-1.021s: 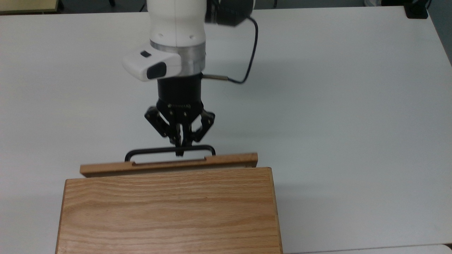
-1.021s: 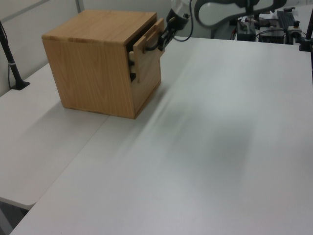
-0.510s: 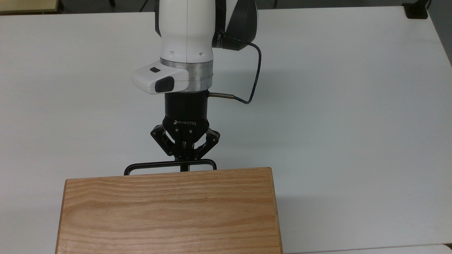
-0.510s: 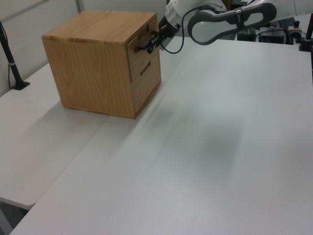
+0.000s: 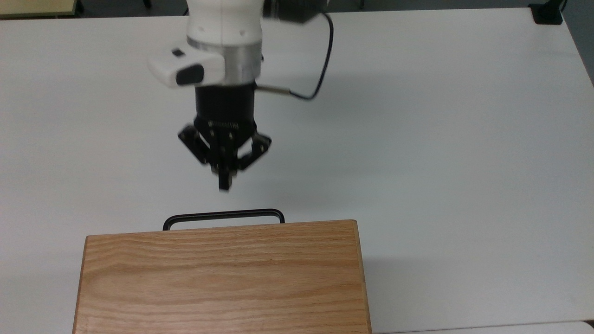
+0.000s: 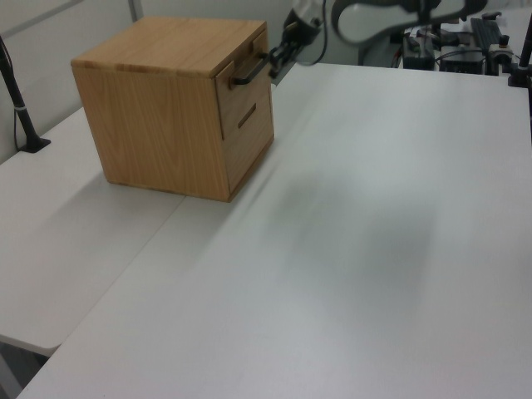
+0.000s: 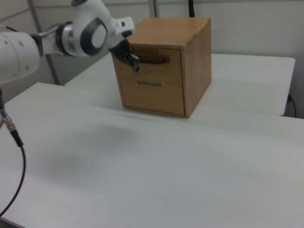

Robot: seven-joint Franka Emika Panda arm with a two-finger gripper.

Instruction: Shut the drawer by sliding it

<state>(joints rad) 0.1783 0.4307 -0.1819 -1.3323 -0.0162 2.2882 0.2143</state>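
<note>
1. Backing off now: the gripper (image 5: 225, 185) has pulled away from the handle (image 5: 223, 216) it was touching half a second ago, and the drawer (image 7: 151, 59) has stayed shut.
2. Drawer sits flush in the cabinet (image 5: 222, 278), top slot, front facing the arm; its handle runs crosswise in the top view.
3. Gripper hangs clenched, empty, near the handle above the surface (image 5: 441, 139).

Bright even overhead light, soft shadows on the white table (image 5: 464, 139), motion-blurred hand (image 5: 224, 182).
</note>
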